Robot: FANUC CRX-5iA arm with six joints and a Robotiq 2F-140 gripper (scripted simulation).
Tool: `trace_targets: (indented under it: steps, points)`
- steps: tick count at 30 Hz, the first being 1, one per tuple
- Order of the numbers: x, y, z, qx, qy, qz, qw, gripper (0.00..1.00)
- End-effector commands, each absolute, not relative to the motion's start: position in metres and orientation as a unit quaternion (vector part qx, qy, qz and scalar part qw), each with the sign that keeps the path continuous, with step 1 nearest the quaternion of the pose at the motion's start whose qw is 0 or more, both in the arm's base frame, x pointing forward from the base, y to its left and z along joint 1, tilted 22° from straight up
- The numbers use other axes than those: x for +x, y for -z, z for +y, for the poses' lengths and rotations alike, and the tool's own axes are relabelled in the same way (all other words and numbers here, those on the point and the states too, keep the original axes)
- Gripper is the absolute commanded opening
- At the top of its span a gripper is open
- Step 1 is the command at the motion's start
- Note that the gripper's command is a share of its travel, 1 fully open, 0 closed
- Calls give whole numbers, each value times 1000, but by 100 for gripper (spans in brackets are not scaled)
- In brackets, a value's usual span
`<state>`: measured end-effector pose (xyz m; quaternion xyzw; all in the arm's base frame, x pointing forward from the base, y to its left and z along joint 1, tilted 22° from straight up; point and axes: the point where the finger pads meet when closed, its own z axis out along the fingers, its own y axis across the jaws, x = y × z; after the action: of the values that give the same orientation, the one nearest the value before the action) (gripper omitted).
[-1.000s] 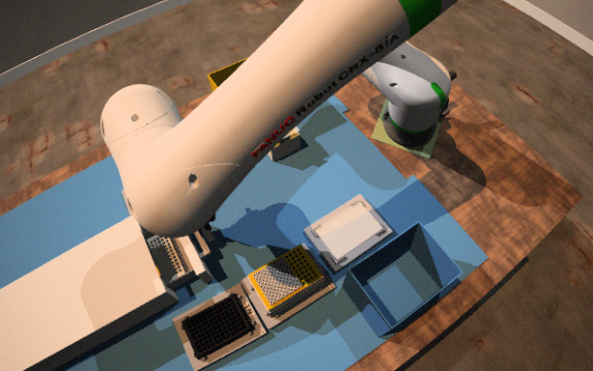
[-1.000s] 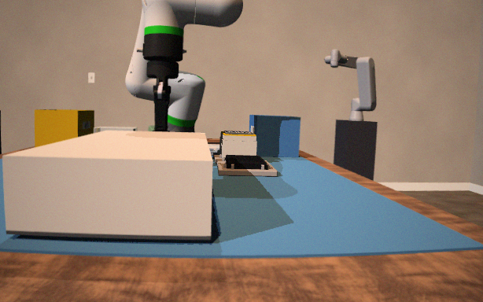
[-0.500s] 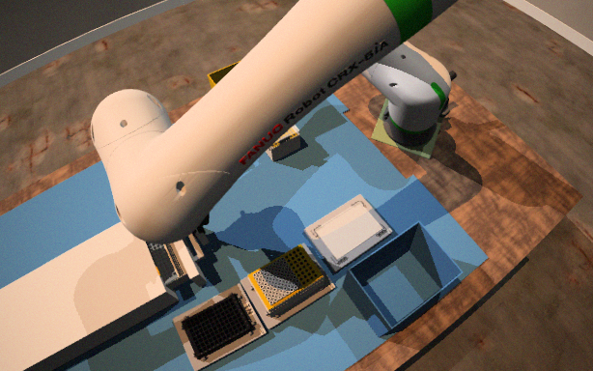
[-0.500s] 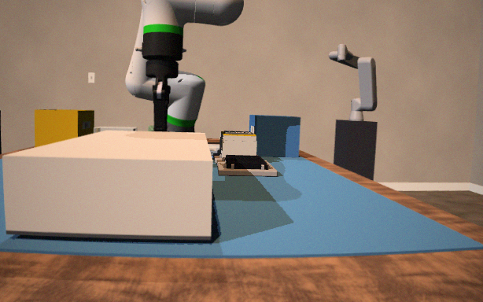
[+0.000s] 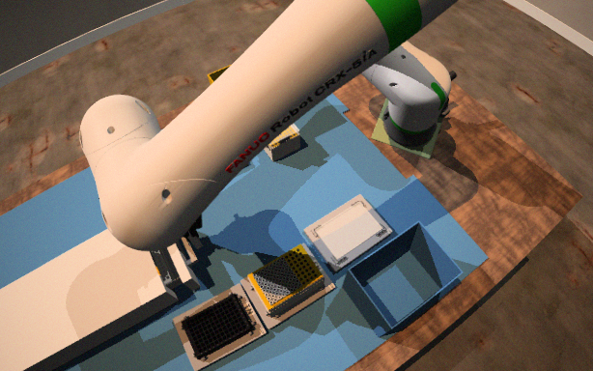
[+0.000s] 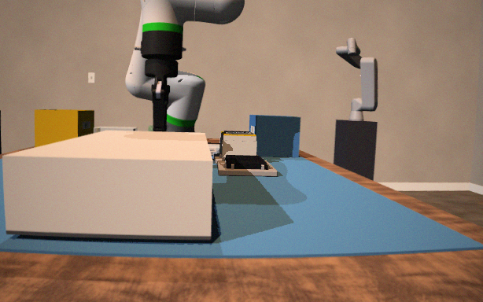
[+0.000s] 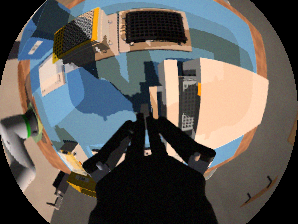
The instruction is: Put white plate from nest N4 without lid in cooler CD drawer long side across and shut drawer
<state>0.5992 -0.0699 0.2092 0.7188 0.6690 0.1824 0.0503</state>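
1. The plate (image 7: 188,106) is white, with a fine grid of wells. Only a narrow strip of it shows, in the wrist view at about 3 o'clock from the pincer.
2. It lies in the drawer (image 5: 180,265), which stands out just a little from the cooler (image 5: 72,290) at that box's 3 o'clock end in the top view. The rest of the plate is under the housing.
3. The pincer (image 7: 148,112) is fully closed with nothing between its fingers. It hangs straight down just beside the drawer's front. Whether it touches the front cannot be told.
4. The arm (image 5: 299,111) reads "FANUC" in red, then "Robot CRX-5iA" in black. No other writing can be read.
5. In the exterior view the cooler hides the pincer's tips, the drawer and its handle.
6. In the top view the arm covers most of the yellow bin (image 5: 217,73) at 11 o'clock and part of the drawer.
7. Toward 5 o'clock on the surface (image 5: 507,193) stand a black plate (image 5: 217,325), a yellow-rimmed tip box (image 5: 287,275), a pale flat rectangle in a grey nest (image 5: 348,232) and a blue bin (image 5: 425,246).
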Motion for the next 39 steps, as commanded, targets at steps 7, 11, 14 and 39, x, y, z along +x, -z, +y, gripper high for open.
trace_targets:
  steps: [7, 11, 14, 39]
  points:
    - [610, -213, -71, 719, -183, 669, 50, 0]
    - [615, -215, -72, 719, -183, 669, 50, 0]
    - [616, -215, -72, 719, -183, 669, 50, 0]
    - [637, -222, -74, 719, -183, 669, 50, 0]
